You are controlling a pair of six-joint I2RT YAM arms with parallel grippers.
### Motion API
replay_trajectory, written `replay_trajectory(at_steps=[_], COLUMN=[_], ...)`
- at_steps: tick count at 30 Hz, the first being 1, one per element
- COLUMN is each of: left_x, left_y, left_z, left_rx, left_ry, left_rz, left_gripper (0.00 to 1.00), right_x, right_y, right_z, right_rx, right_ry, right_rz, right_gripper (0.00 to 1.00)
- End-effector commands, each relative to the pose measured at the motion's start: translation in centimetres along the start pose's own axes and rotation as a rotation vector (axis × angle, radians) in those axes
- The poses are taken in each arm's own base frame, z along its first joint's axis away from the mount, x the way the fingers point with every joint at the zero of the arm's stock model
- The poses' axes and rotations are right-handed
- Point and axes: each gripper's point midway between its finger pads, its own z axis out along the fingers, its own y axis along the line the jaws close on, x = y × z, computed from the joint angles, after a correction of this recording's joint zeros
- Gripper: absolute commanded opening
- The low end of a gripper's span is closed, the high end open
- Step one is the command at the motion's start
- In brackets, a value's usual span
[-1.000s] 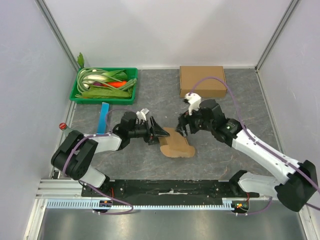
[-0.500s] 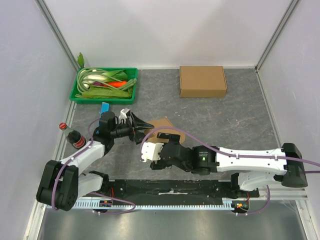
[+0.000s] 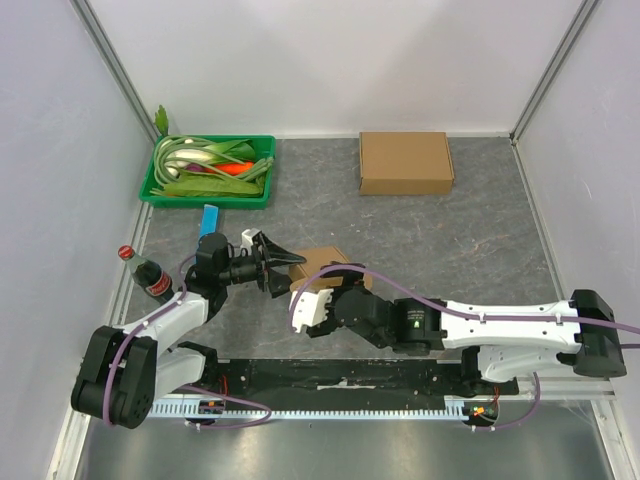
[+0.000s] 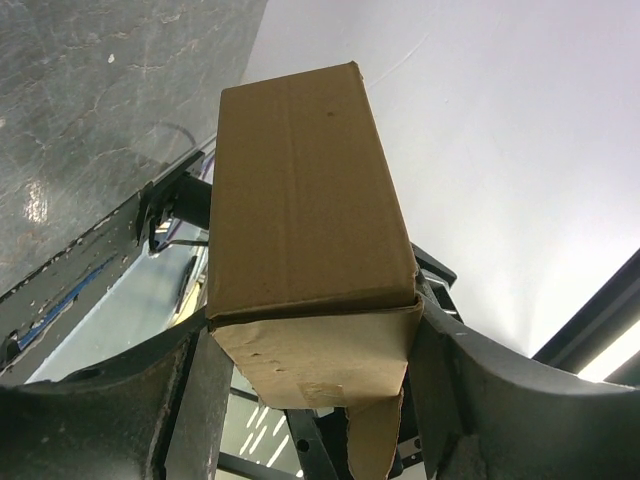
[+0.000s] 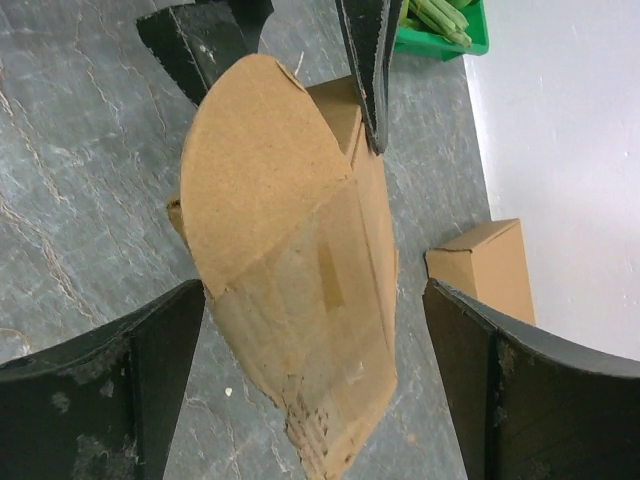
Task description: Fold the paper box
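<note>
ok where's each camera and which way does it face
Top external: above and behind the arms, facing down on the table; both show.
Left wrist: on the left arm, facing along the left pincer, shut on the box; its fingers show.
Right wrist: on the right arm, facing down through the open right pincer at the box; its fingers show.
Shared: all three see the box; right wrist sees the left pincer.

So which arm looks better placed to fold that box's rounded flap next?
Probably the right. The right gripper is open with its fingers on either side of the rounded flap, while the left gripper is busy clamping the paper box.
</note>
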Motion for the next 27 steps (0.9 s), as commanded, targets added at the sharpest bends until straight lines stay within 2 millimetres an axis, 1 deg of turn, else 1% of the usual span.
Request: replay_trajectory(at_steps=[1,3,7,10,11,12,14,15,17,18,19,20,21,22,23,24,25,26,27], left_x=[0.9,1.0,1.3,1.4,1.5,1.5,1.6,1.6,1.7,1.6,1.5,1.4,1.3,1.1,0.6,0.1,-0.4,-0.9,-1.7], left_y=[-1.8,-2.0,-2.3,-2.5,-2.5,-2.5,-2.6,-2.7,-2.9,-3.0,-2.7,-2.6,-2.9,-2.9,-1.8,-1.6,-0.9,0.2,0.3], left_z=[-0.4,-0.5,-0.6,-0.7,-0.7,-0.8,-0.8,-0.8,-0.8,-0.8,-0.7,-0.7,-0.6,-0.6,-0.4,-0.4,-0.4,-0.7,-0.7], left_rx=[0.051,0.055,0.068,0.074,0.077,0.082,0.085,0.088,0.091,0.093,0.089,0.082,0.083,0.071,0.015,0.002,-0.022,-0.08,-0.097], left_ry=[0.043,0.046,0.052,0.053,0.054,0.055,0.059,0.059,0.062,0.061,0.058,0.054,0.044,0.035,0.026,0.004,-0.013,-0.035,-0.087], left_rz=[0.02,0.018,0.016,0.013,0.009,0.012,0.008,0.01,0.02,0.031,0.071,0.098,0.148,0.198,0.261,0.318,0.445,0.433,0.479], left_gripper=[0.49,0.48,0.48,0.48,0.48,0.48,0.48,0.49,0.56,0.61,0.68,0.72,0.76,0.79,0.84,0.85,0.88,0.9,0.91], right_x=[-1.2,-0.8,-0.9,-1.1,-1.1,-1.5,-1.5,-1.7,-1.8,-1.8,-1.6,-1.5,-1.2,-1.1,-0.9,-0.5,-0.7,-0.1,0.7], right_y=[0.0,-0.5,-1.4,-1.8,-1.8,-2.4,-2.5,-2.5,-2.5,-2.5,-2.5,-2.5,-2.5,-2.6,-2.8,-2.6,-3.0,-3.0,-2.6], right_z=[0.3,0.5,1.1,1.6,1.6,1.7,1.9,2.0,2.2,2.2,2.3,2.3,2.3,2.3,2.2,2.2,2.1,2.1,2.0], right_rx=[-0.043,-0.027,0.005,0.033,0.039,0.069,0.081,0.082,0.083,0.084,0.089,0.092,0.091,0.091,0.088,0.073,0.07,0.052,0.024], right_ry=[-0.09,-0.089,-0.091,-0.113,-0.116,-0.13,-0.131,-0.137,-0.137,-0.136,-0.127,-0.126,-0.118,-0.111,-0.108,-0.094,-0.102,-0.082,-0.051], right_rz=[0.053,0.067,0.063,0.059,0.062,0.074,0.072,0.07,0.06,0.059,0.056,0.059,0.062,0.07,0.094,0.101,0.123,0.146,0.142], right_gripper=[0.98,0.98,0.98,0.96,0.94,0.91,0.87,0.82,0.77,0.69,0.65,0.62,0.59,0.58,0.57,0.54,0.54,0.53,0.53])
